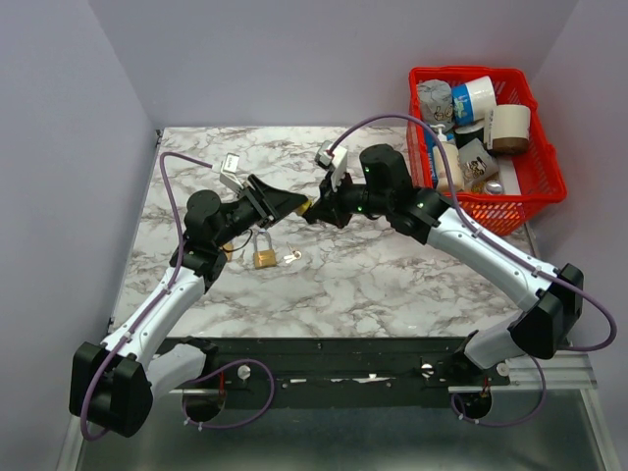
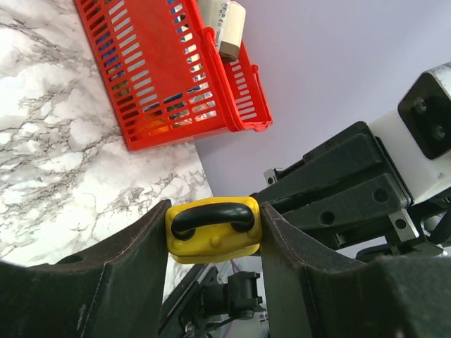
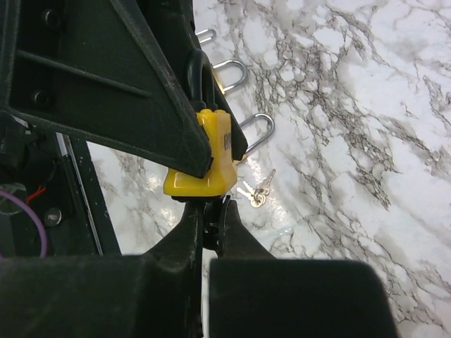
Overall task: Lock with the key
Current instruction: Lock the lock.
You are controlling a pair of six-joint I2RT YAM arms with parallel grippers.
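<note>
So, the right gripper (image 3: 211, 227) is pinched nearly shut on a small dark key (image 3: 210, 211) that sits in the underside of the yellow padlock (image 3: 204, 165). The left gripper (image 2: 213, 236) is clamped on the padlock's two narrow sides, with the body wedged between its fingers. The lock hangs in the air between the two arms, over the middle of the marble table (image 1: 392, 285), not resting on anything.

The long axis lies roughly level, along the line between the two wrists. The black shackle (image 2: 211, 217) points back at the left arm and the keyway faces the right one. The shackle looks seated, though I can't tell if it's latched.

My take on the turn: roll the right wrist around the key's own shaft, in line with that axis, with no sideways tug. The left needs a firm squeeze or the body just spins along.

Below on the table are a brass padlock (image 1: 264, 258) and spare keys (image 3: 257, 193). The red basket (image 1: 535, 186) is well off to the right.
</note>
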